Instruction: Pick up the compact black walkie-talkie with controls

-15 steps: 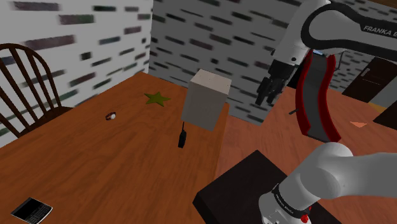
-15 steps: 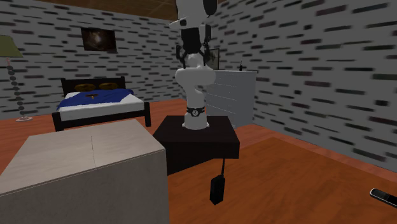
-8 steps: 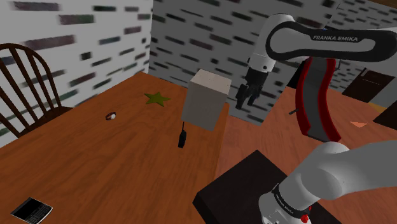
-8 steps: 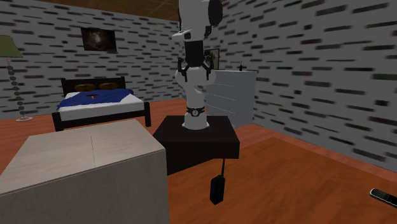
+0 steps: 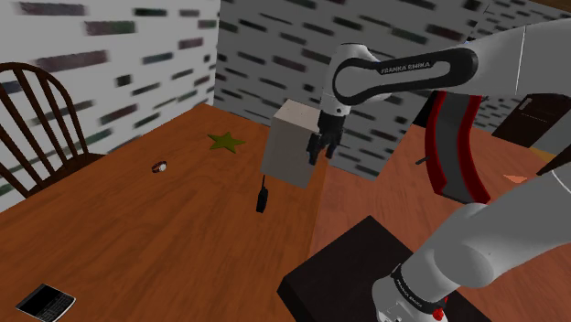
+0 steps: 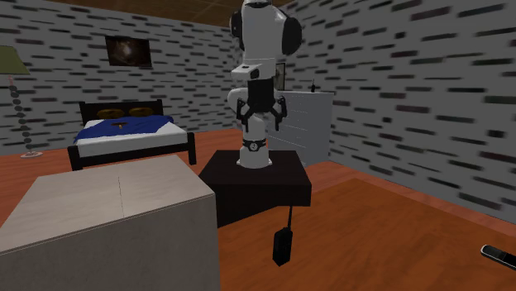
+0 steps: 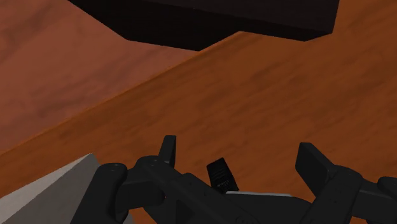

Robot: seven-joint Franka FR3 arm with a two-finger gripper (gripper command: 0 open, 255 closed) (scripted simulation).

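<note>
The black walkie-talkie (image 5: 262,198) stands upright on the wooden table (image 5: 165,229), antenna up, just in front of a pale box (image 5: 295,142). In the second exterior view the walkie-talkie (image 6: 283,244) rises beside the box (image 6: 107,215). My gripper (image 5: 317,148) hangs open in the air by the box's right side, well above and behind the radio. From across the table the gripper (image 6: 261,116) points down with its fingers spread. In the wrist view the walkie-talkie (image 7: 221,175) appears far below, between the separated fingertips (image 7: 167,149) of the gripper (image 7: 240,156), untouched.
A green star (image 5: 225,142), a small round item (image 5: 160,166) and a flat black device (image 5: 44,300) lie on the table. A wooden chair (image 5: 37,110) stands at its left. The black stand (image 5: 357,274) is close to the table edge. A bed (image 6: 124,132) and dresser (image 6: 302,124) are behind.
The arm has swung toward the shoulder view's left and come lower, carrying the open gripper from over the floor to beside the box. The walkie-talkie has not moved.
</note>
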